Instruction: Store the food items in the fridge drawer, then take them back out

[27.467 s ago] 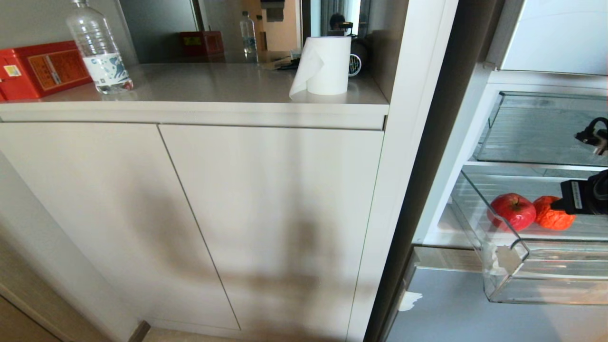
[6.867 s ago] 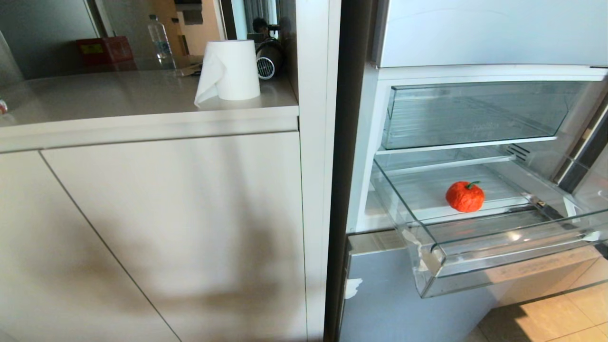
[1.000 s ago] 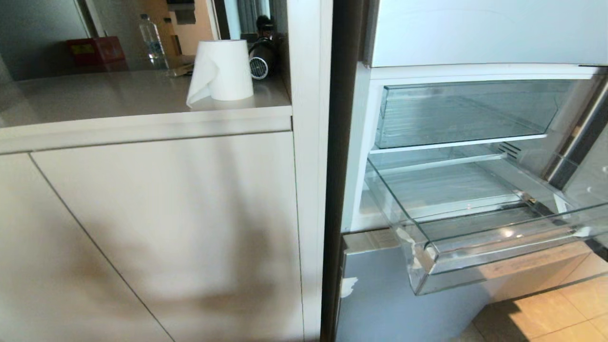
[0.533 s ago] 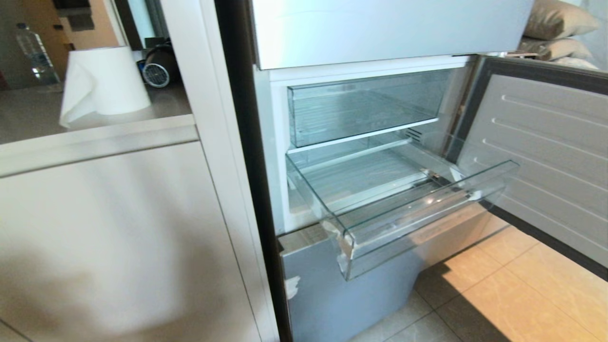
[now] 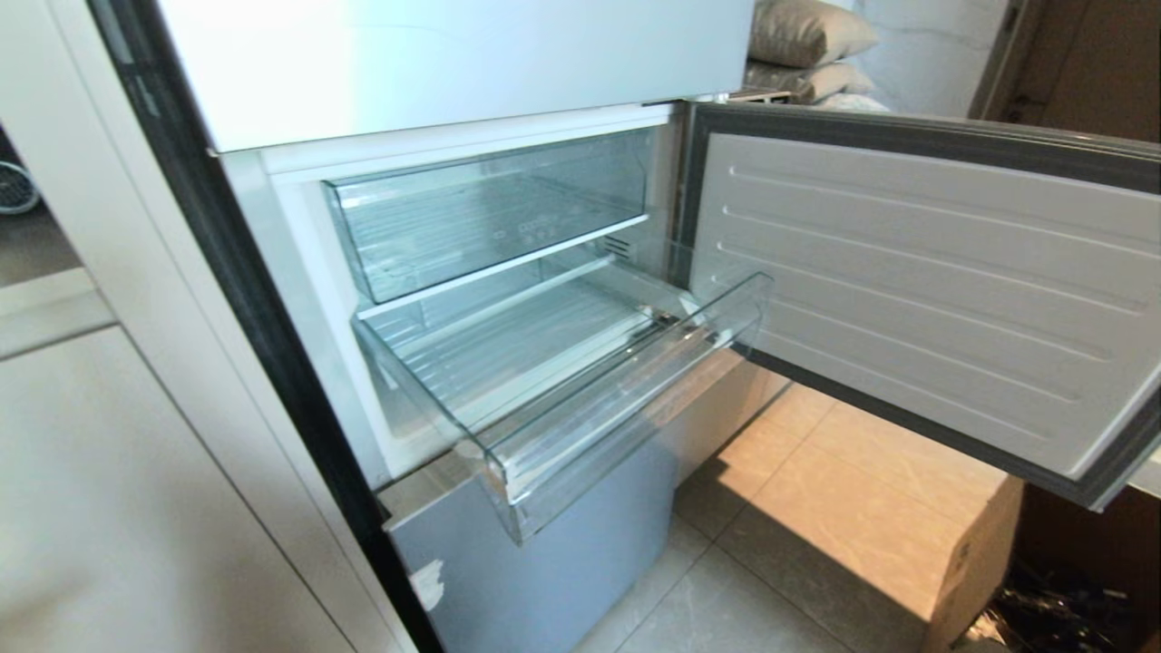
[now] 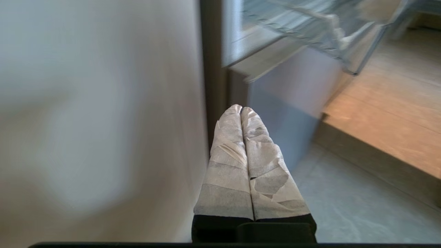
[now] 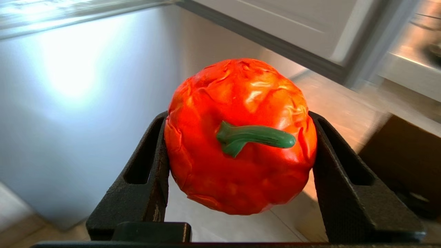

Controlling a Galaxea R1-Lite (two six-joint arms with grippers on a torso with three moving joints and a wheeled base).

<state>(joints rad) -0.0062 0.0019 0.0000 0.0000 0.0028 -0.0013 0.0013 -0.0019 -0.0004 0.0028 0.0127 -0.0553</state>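
The fridge drawer (image 5: 626,381) stands pulled out of the open fridge, clear plastic with a ribbed floor and nothing in it. Neither arm shows in the head view. In the right wrist view my right gripper (image 7: 237,117) is shut on the one food item in view, a bumpy red-orange tomato-like fruit (image 7: 241,165) with a green stem, held low before the grey fridge front. My left gripper (image 6: 241,110) is shut with its taped fingers pressed together and nothing between them. It hangs beside the cabinet side, below the drawer's corner (image 6: 330,31).
A second clear drawer (image 5: 490,209) sits pushed in above. The fridge door (image 5: 907,290) stands open to the right over the tiled floor (image 5: 780,544). A cardboard box (image 5: 970,562) sits at the lower right. A pale cabinet (image 5: 136,508) fills the left.
The whole head view has swung right: counter and paper roll left the picture, door and floor came in. The fruit, in the drawer some seconds ago, is now in my right gripper.
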